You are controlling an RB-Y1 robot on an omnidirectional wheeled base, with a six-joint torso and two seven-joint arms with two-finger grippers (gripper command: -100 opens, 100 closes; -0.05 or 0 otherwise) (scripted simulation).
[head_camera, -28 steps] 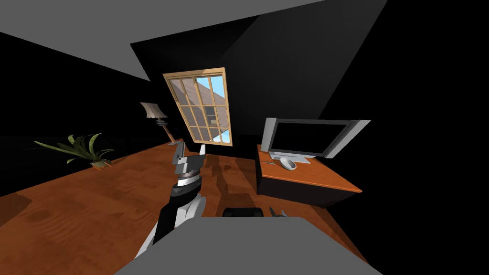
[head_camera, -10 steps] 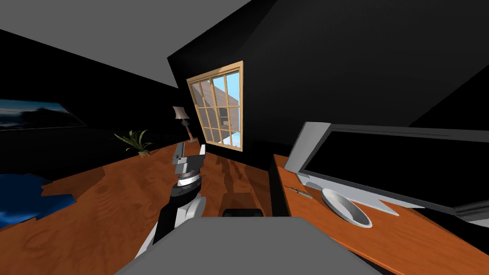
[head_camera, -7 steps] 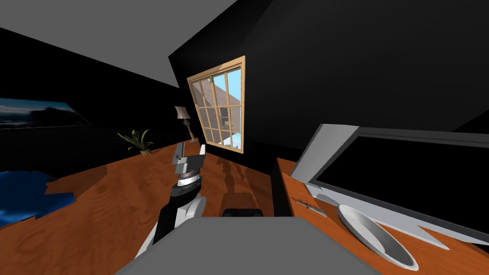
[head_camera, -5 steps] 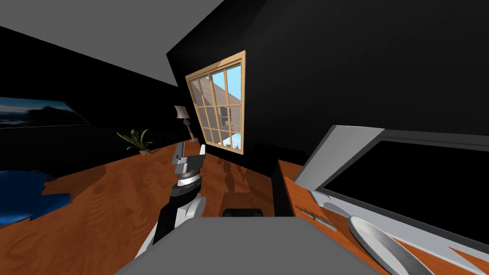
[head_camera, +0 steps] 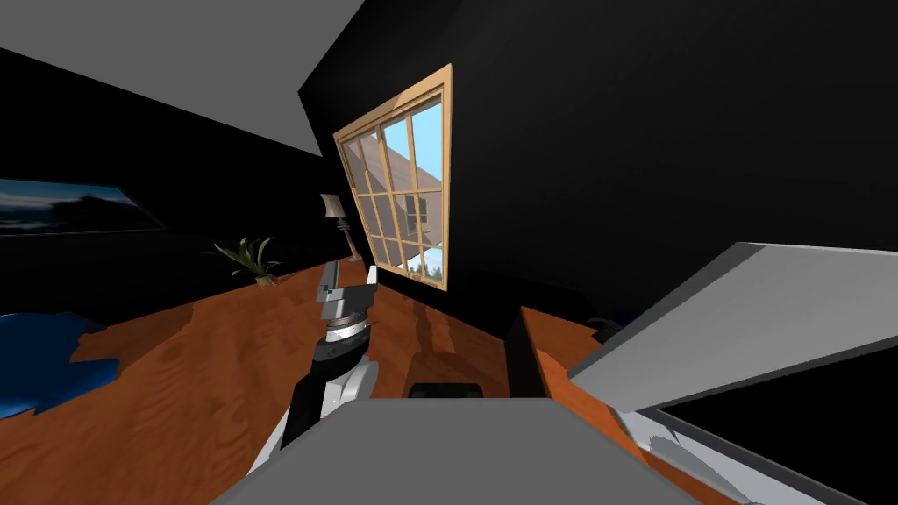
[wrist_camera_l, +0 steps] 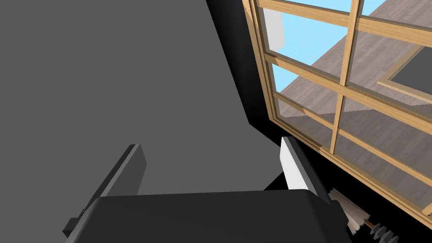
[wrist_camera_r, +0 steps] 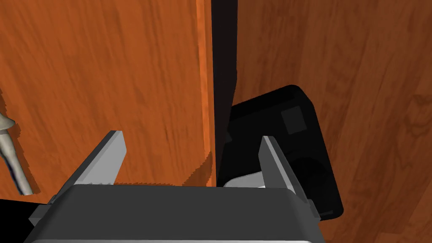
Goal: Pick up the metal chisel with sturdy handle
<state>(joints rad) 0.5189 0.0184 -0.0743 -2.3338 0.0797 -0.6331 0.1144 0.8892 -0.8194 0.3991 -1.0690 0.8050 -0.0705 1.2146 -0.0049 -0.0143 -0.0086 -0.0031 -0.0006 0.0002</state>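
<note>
A slim pale grey tool, the chisel (wrist_camera_r: 9,158), lies on the orange-brown table top (wrist_camera_r: 126,76), off to the side of my right gripper (wrist_camera_r: 192,160). That gripper is open and empty. It hangs over the table's edge, one finger above the top and the other above the wooden floor (wrist_camera_r: 371,105). My left gripper (head_camera: 349,273) is raised in front of my chest, well left of the table (head_camera: 561,355). It is open with nothing between its fingers (wrist_camera_l: 295,166).
A large grey monitor (head_camera: 754,307) stands on the table and looms close at the right. The table's dark side (head_camera: 519,364) faces me. Behind are a window (head_camera: 403,202), a floor lamp (head_camera: 338,219), a plant (head_camera: 250,259) and a bed with a blue cover (head_camera: 44,359).
I have driven closer to the table and turned; the monitor has grown large at the right, and the chisel and plate have slid out of the head view. My arms hold their pose.
</note>
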